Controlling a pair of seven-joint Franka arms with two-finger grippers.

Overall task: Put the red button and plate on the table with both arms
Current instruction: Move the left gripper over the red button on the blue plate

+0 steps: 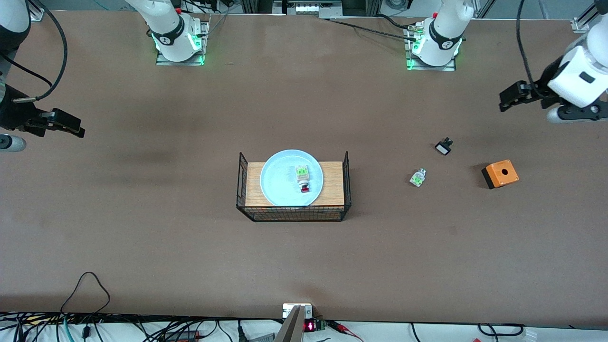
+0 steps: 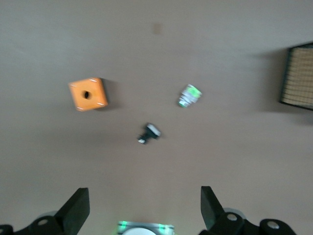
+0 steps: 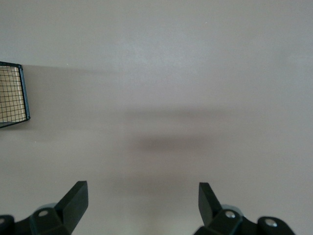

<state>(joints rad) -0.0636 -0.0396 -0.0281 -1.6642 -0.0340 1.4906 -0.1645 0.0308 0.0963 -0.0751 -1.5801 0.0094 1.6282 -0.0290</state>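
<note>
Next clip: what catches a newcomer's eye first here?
The pale blue plate on the wire rack at mid-table, with the red button lying in it. Both open grippers hang over the table's ends: left gripper, right gripper. An orange box sits toward the left arm's end.

One round pale-blue plate (image 1: 291,178), one red-capped push-button part (image 1: 303,177) and one wooden-topped black wire rack (image 1: 294,188). One clear-and-green button part (image 1: 418,177), one small black-and-white part (image 1: 443,147), one orange box with a hole (image 1: 500,174). Two black two-finger grippers: left gripper (image 1: 512,96), right gripper (image 1: 65,122).
</note>
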